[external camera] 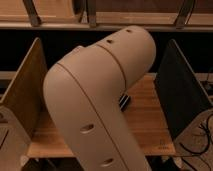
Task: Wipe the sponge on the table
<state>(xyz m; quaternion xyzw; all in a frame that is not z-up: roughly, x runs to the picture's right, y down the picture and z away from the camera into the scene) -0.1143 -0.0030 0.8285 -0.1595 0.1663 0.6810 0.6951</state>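
While peeking past the beige arm [95,100] over the wooden table [150,117], barely caught the gripper [124,101] behind it; couldn't tell its state.

Bench [150,122]: light wood slab, plank grain, flat, spans middle of scene. Right part and near edge visible, left-centre hidden by arm [95,100]. Sponge: not made out. Small dark piece [124,102] pokes out at arm's right edge, on or just over bench centre; sponge or not, cannot tell. Gripper: hidden behind arm.
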